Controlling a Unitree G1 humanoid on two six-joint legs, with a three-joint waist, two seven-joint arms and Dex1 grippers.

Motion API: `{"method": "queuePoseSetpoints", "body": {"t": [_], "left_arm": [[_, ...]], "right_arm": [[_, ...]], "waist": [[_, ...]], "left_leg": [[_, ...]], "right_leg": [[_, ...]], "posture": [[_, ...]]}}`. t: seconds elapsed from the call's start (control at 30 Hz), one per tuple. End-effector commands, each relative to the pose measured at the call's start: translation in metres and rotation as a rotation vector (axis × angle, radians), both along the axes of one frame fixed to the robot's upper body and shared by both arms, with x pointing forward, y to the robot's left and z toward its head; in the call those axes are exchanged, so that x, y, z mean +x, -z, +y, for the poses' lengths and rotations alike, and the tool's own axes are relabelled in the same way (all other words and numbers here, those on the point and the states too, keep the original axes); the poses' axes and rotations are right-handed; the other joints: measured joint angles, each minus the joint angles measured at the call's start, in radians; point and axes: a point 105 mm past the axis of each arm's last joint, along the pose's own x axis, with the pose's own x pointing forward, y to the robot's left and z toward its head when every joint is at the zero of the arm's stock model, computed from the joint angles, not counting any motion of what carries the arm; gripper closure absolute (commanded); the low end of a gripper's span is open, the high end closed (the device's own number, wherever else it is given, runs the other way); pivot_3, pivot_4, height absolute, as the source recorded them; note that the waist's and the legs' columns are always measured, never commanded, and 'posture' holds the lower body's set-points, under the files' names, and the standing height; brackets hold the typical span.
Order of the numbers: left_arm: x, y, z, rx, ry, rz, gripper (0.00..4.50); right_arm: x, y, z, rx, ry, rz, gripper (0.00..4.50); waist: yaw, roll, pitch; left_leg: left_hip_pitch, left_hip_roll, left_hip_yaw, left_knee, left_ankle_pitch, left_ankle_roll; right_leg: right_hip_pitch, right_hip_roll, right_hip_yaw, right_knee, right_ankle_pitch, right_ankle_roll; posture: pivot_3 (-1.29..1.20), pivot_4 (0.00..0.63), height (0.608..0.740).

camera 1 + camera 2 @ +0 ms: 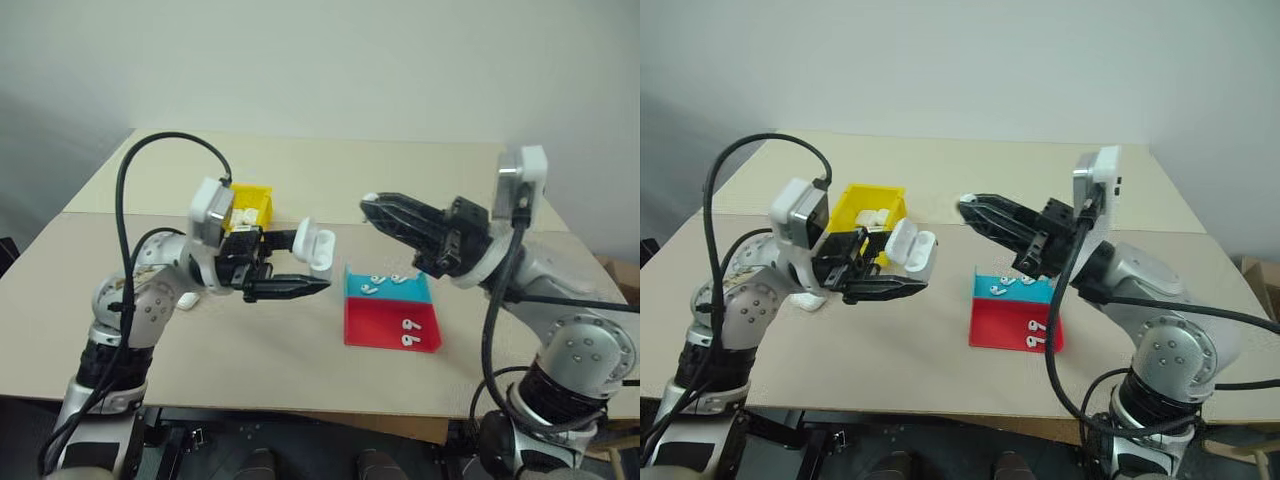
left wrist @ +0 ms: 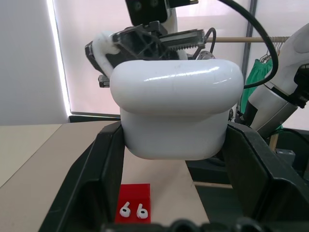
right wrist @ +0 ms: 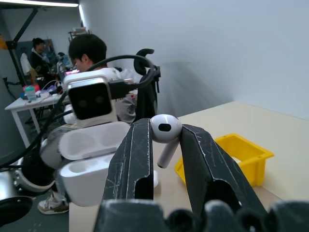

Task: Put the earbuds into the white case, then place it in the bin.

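pinching one earbud (image 3: 165,130) by its head in your right claw (image 1: 372,205) beside the open white case (image 1: 318,245) clamped in your left claw (image 1: 318,262) above the bench (image 1: 300,350), you risk dropping it if you misalign.

Head pair looks down over table (image 1: 300,330); wrist cameras close along fingers, both showing white case (image 2: 176,113).

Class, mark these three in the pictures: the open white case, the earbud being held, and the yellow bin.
white case (image 1: 320,247), left eye view, on its open lid.
earbud (image 3: 165,129), right wrist view, on its rounded head.
bin (image 1: 854,205), right eye view, on its yellow side wall.
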Motion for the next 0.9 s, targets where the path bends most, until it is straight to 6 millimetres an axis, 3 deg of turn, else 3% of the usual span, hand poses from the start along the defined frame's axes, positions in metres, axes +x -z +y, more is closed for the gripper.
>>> {"method": "queuePoseSetpoints", "body": {"t": [0.03, 0.9], "left_arm": [[0.0, -0.005, -0.002, -0.002, 0.016, -0.035, 1.74], [-0.002, -0.005, -0.002, 0.001, -0.003, -0.077, 1.74]], "right_arm": [[-0.008, -0.006, 0.01, -0.003, -0.022, -0.058, 3.61], [0.001, 0.014, 0.025, -0.151, -0.001, -0.088, 3.61]], "waist": [[-0.004, 0.0, 0.0], [-0.003, 0.0, 0.0]], "left_leg": [[0.0, 0.0, 0.0, 0.0, 0.0, 0.0], [0.0, 0.0, 0.0, 0.0, 0.0, 0.0]], "right_leg": [[0.0, 0.0, 0.0, 0.0, 0.0, 0.0], [0.0, 0.0, 0.0, 0.0, 0.0, 0.0]], "posture": [[0.0, 0.15, 0.74], [0.0, 0.15, 0.74]]}}
